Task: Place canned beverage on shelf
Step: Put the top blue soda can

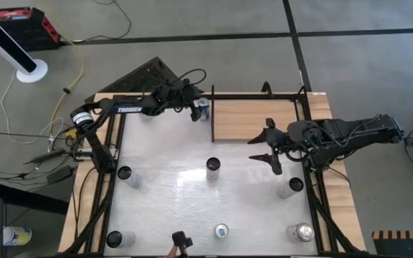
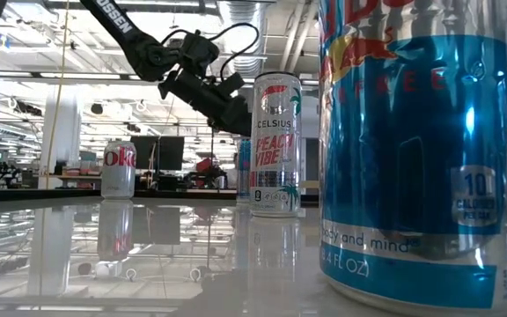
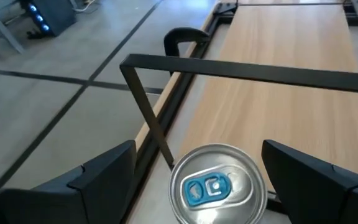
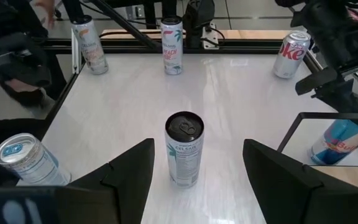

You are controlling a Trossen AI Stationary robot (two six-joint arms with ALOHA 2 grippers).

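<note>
Left jaws point(image 1: 201, 109) open around a blue can point(image 1: 204, 105) beside the shelf point(image 1: 253, 120); right jaws point(image 1: 272, 148) open over the table point(image 1: 171, 193).

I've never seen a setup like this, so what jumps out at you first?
First, the drink cans scattered over the glossy white table, with a Celsius can standing near its middle. Then the two dark arms: the left gripper, open, hovers over a blue-tabbed can at the wooden shelf's corner, while the right gripper points open toward the Celsius can.

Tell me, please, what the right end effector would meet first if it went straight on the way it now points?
Most likely the Celsius can standing mid-table: it sits centred between the right end effector's open fingers, with bare table between them.
</note>
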